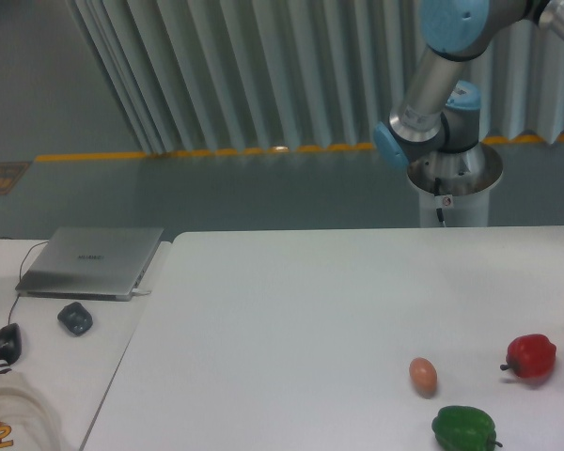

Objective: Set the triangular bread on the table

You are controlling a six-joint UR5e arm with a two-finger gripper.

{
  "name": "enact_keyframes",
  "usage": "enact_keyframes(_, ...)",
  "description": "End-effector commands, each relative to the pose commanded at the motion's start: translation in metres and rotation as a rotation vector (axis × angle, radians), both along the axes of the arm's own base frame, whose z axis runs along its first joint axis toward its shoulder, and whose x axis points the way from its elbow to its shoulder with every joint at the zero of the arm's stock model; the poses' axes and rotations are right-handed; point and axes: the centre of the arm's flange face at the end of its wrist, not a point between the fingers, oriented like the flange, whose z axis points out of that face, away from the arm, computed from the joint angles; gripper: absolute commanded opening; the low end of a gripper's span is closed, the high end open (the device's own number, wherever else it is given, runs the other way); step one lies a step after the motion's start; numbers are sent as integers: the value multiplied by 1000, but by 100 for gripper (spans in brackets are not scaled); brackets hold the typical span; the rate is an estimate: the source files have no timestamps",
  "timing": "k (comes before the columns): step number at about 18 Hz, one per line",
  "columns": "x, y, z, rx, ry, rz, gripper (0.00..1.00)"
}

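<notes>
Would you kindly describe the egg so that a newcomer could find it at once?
Start at the big white table and go to its near right corner, where three small things lie. The egg is the leftmost, left of the red pepper and up-left of the green pepper. It alone is smooth, oval and brown-orange.
</notes>
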Motion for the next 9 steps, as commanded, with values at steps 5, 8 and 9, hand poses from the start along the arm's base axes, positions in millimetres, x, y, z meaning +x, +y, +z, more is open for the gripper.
enact_keyframes(5, -5, -15, -4, -3, -9, 23, 100)
enact_keyframes(8, -4, -16, -9, -13, -20, 33, 100)
enact_keyframes(9, -1, -18, -15, -13, -32, 35, 100)
